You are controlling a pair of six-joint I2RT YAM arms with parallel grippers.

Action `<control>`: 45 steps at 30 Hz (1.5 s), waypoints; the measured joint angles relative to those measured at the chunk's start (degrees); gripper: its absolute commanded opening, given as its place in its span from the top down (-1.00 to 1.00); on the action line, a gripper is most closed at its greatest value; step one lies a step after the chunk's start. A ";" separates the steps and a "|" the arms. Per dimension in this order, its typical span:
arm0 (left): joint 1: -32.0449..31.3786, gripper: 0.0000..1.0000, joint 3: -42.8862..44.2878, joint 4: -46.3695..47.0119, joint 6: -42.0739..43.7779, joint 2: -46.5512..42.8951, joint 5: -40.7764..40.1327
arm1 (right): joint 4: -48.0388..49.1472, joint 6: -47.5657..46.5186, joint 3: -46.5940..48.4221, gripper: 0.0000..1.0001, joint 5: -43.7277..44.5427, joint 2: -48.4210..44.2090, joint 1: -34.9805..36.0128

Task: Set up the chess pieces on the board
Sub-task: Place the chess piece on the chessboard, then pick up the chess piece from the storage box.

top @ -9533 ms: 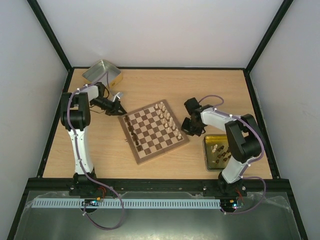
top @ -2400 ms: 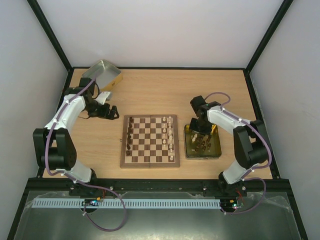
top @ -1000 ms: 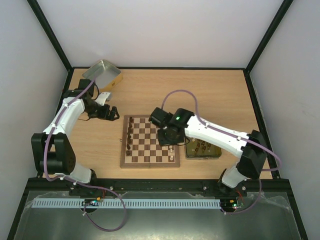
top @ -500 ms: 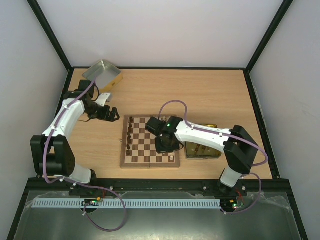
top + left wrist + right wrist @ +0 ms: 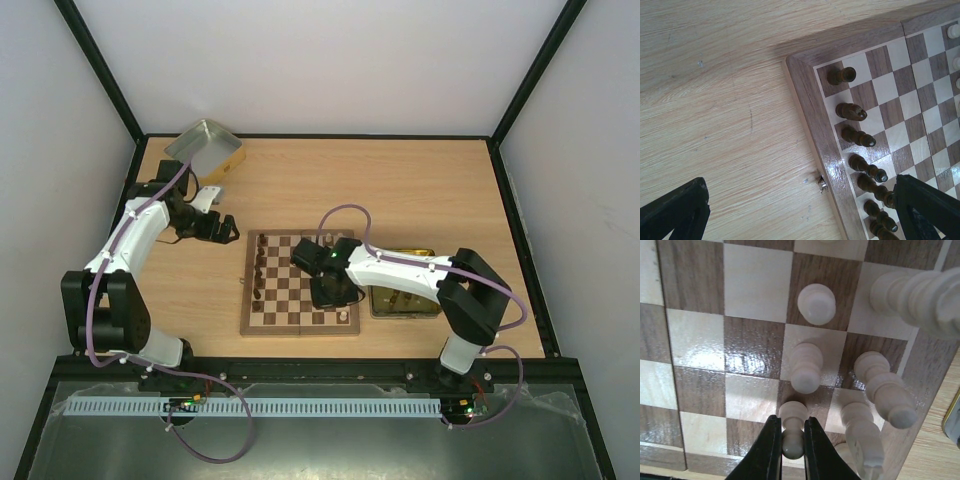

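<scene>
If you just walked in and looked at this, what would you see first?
The right gripper pinching a tiny cream pawn at the board, beside other cream pieces. Next, the neat line of dark pieces along the board's opposite edge. The left gripper hangs open off to the side.

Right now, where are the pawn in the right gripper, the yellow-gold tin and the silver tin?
cream-white pawn [image 5: 792, 432], right wrist view, on its stem.
yellow-gold tin [image 5: 405, 315], top external view, on its near rim.
silver tin [image 5: 203, 140], top external view, on its bare floor.
</scene>
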 measured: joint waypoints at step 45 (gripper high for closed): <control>-2.01 -0.99 -0.74 0.81 -0.20 -0.17 -0.63 | -11.21 -9.75 0.81 0.45 7.61 -9.81 -26.91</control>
